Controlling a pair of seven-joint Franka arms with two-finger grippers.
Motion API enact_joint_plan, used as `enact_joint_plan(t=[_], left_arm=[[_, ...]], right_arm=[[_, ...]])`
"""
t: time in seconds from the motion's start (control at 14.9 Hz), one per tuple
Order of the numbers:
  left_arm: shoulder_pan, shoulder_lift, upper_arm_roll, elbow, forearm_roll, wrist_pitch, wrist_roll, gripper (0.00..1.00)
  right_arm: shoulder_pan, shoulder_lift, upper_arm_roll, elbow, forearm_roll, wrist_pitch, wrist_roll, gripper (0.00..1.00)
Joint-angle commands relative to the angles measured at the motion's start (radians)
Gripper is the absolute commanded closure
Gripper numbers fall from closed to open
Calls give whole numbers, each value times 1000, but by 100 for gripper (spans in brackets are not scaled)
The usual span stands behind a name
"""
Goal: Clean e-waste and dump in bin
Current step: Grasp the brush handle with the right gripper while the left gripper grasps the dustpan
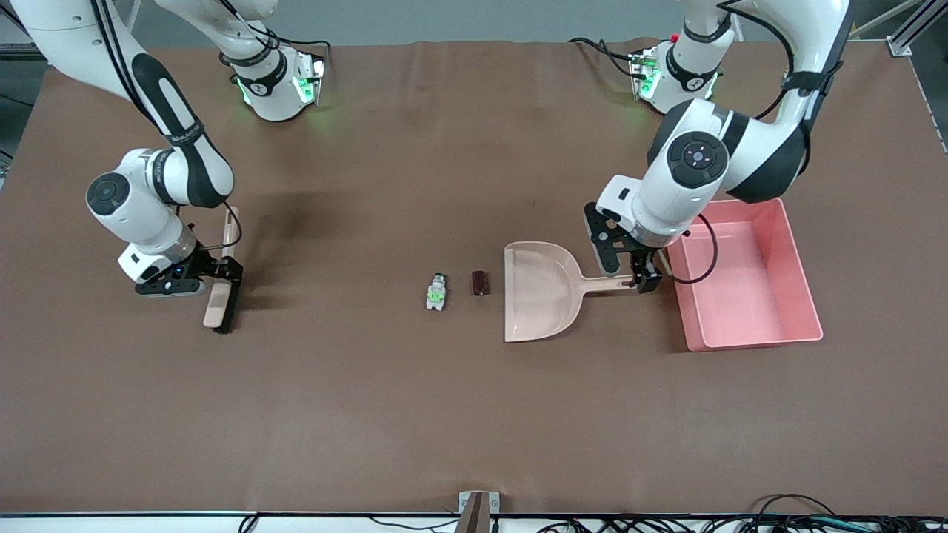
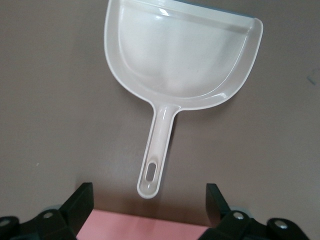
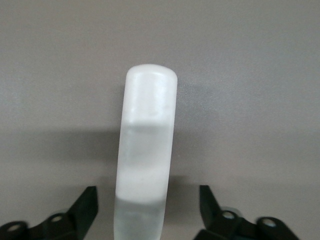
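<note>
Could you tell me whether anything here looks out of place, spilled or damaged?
Only the e-waste itself: a white-grey component and a dark cylinder lie loose on the table beside the dustpan mouth. The bin stands upright. Nothing looks spilled or broken.

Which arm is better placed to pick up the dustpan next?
The left. The left gripper hangs open over the end of the dustpan handle, beside the pink bin. The right gripper is open astride the brush.
</note>
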Motion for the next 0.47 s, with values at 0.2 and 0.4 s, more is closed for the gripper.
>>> enact_joint_plan(t=[0.2,0.4], left_arm=[[11,82,-12,-20,17,124,121,1],[19,119,-10,-22,19,164,131,1]], right_arm=[[-7,-20,9,-22,15,10,-17,45],[-9,-20,9,-22,17,10,-17,58]])
